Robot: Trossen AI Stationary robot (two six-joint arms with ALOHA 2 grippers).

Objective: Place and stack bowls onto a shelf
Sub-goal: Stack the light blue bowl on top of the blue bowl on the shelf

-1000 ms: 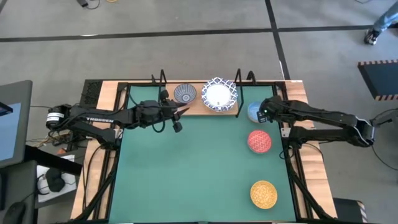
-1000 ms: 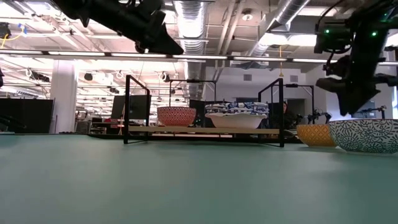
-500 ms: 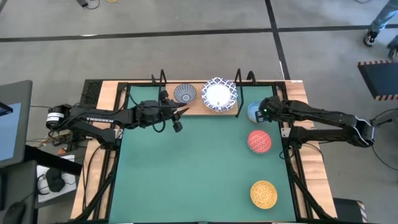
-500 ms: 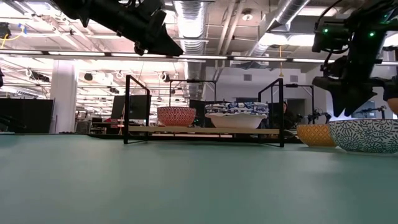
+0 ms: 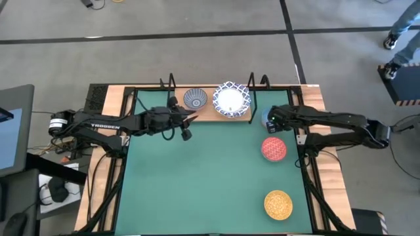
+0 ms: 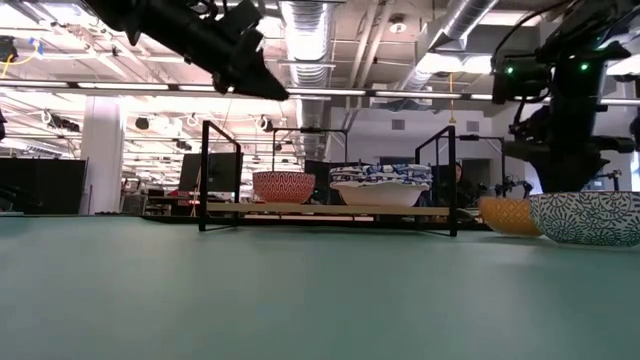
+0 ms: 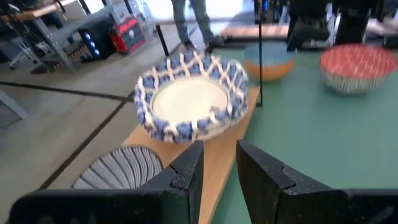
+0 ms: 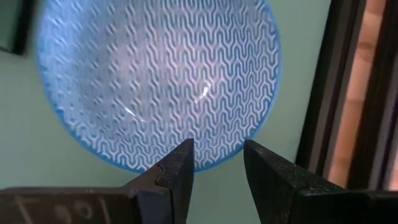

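Right gripper [image 8: 214,165] directly above light blue bowl [image 8: 158,81], fingers apart, straddling near rim, nothing held yet. Bowl on green mat [image 5: 210,177], just beside shelf [image 5: 210,111]. Risk: closing off-centre, tipping bowl or knocking shelf post. Left gripper [image 7: 214,165] waiting near shelf, fingers apart, empty.

right hand [image 5: 267,120] over light blue bowl [image 5: 264,117]
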